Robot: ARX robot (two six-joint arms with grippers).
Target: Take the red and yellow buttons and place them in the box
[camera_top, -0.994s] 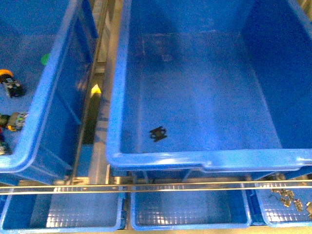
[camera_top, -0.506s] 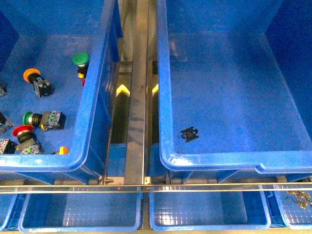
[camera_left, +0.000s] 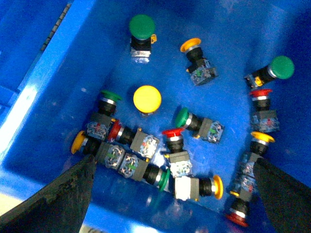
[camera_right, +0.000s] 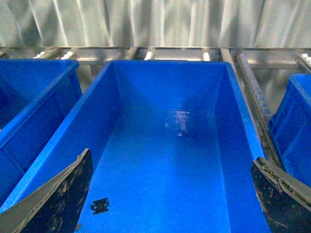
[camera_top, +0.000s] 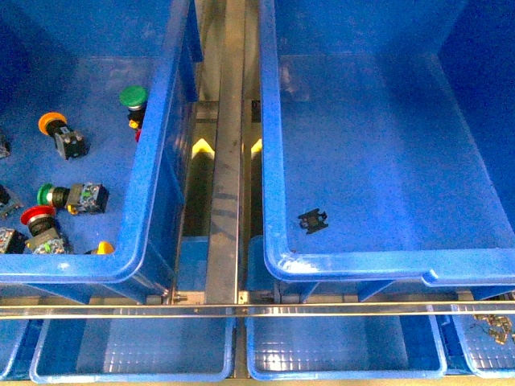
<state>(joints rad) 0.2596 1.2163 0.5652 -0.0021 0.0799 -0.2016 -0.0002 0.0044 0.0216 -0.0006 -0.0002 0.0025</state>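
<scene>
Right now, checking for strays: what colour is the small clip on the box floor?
Black clip; front view best.

Warehouse-type picking station, deep blue plastic bins point(camera_top: 269, 161) on metal roller rails point(camera_right: 249, 82), corrugated metal wall point(camera_right: 155, 22) across upper frame.

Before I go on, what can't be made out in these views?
1. Front view: buttons at the left bin's left side are cut off by the picture edge.
2. Black piece on the box floor: too small to identify.
3. Metal parts in the bottom-right tray: tiny, partly cut off.
</scene>
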